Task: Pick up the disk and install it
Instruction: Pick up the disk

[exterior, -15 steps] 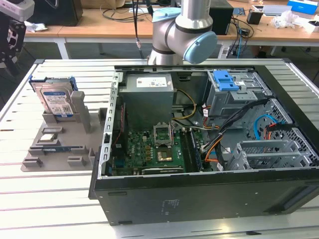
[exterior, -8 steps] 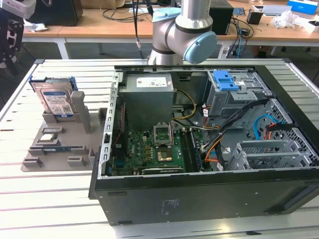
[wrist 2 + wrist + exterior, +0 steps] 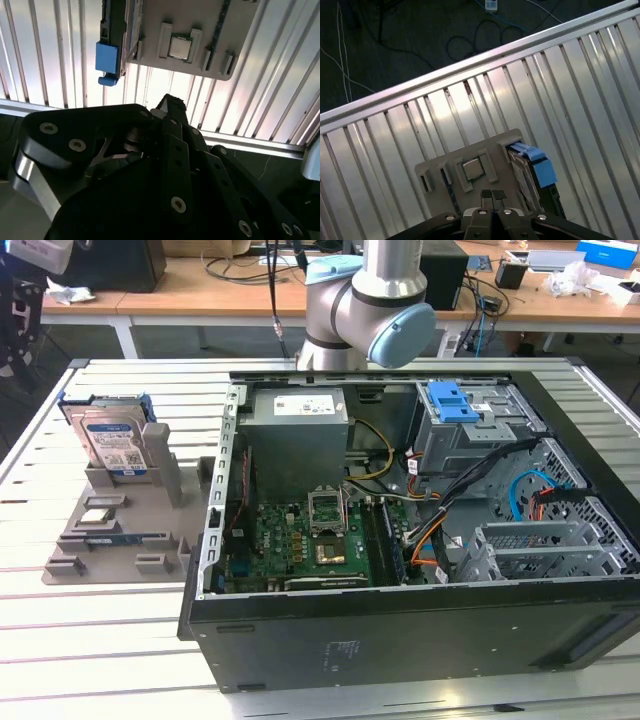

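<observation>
The disk (image 3: 112,440) stands on edge in a grey holder (image 3: 130,530) at the exterior view's left, a silver drive with a white-and-blue label in a blue side bracket. In the first wrist view the disk (image 3: 532,175) appears edge-on in the holder beside a small silver chip (image 3: 472,169). My gripper (image 3: 493,195) hangs high above the holder, fingers pressed together with nothing between them. The second wrist view has the gripper (image 3: 169,101) dark in the foreground, with the disk's blue bracket (image 3: 107,57) beyond it.
An open computer case (image 3: 210,570) lies on the slatted metal table (image 3: 90,640), to the right of the holder. Inside it are a motherboard (image 3: 300,540), cables and a grey drive cage with a blue latch (image 3: 455,405). The arm (image 3: 370,310) rises behind the case.
</observation>
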`<action>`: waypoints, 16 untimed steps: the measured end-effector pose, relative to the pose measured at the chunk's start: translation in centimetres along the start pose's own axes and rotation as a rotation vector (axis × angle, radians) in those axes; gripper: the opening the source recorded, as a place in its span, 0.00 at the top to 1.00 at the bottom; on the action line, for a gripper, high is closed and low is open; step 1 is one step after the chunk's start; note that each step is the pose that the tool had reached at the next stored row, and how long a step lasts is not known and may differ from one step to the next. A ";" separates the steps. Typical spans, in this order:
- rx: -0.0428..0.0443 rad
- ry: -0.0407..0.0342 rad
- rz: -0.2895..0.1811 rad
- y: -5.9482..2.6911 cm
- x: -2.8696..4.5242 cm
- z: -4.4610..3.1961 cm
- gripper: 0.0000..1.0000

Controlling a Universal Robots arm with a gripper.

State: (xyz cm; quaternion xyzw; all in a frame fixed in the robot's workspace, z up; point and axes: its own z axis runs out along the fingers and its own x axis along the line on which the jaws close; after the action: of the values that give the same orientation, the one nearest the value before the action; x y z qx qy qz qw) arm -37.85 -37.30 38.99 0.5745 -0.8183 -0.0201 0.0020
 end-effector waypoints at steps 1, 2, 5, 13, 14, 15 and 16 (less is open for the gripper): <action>-0.0002 0.0003 -0.011 0.00 0.00 0.00 0.89; -0.0004 0.0007 -0.022 0.00 0.00 0.00 0.89; -0.0017 0.0030 -0.087 0.00 0.00 0.00 0.89; -0.0039 0.0070 -0.202 0.00 0.00 0.01 0.89; -0.0042 0.0074 -0.211 0.00 0.00 0.00 0.89; -0.0045 0.0081 -0.228 0.00 0.00 0.00 0.89; -0.0049 0.0087 -0.248 0.00 0.00 0.00 0.89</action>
State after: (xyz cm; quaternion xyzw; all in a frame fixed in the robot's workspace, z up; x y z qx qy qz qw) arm -37.85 -37.30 38.99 0.6713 -0.7409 -0.0197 0.0044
